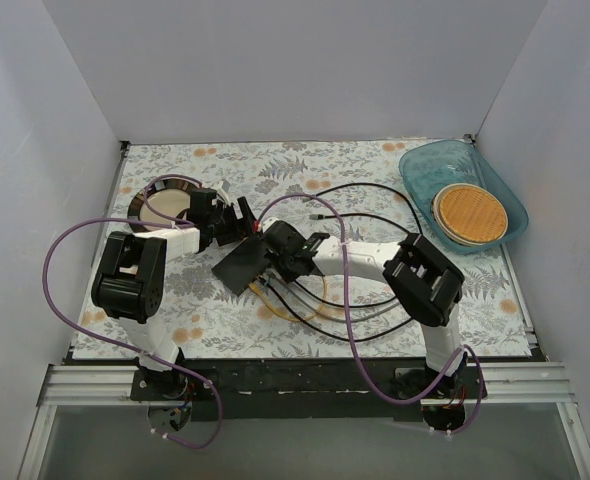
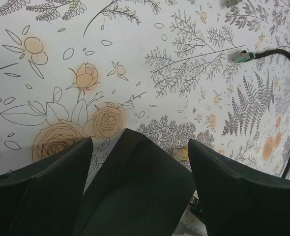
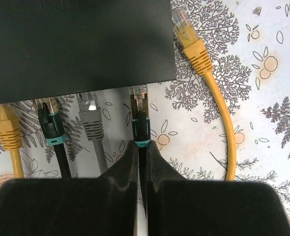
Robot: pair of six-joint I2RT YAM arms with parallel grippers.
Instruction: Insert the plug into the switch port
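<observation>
Fingers [image 3: 86,196] of my right hand [image 3: 141,147] are pressed together on the plug [image 3: 138,105], pinching its tail right at the teal band, with the black boot and clear tip sticking straight out past the fingertips. Directly ahead of that hand lies the switch [image 3: 81,39], a flat matte-black box. The tip of the plug meets its near edge, though I cannot tell from the wrist view whether it has entered a socket. To the left of the held plug, a grey plug [image 3: 91,118], a black plug [image 3: 49,123] and a yellow plug [image 3: 5,125] all point at the same edge. A loose yellow lead [image 3: 191,46] lies off the switch's right corner on the flowered desk [image 3: 263,123]. My left hand [image 2: 140,147] is spread wide, one finger [image 2: 42,191] on each side of a corner of the switch, which fills the gap between them. I cannot make out whether either finger touches it. From the top view the two hands face each other across the switch, near the middle of the desk.
</observation>
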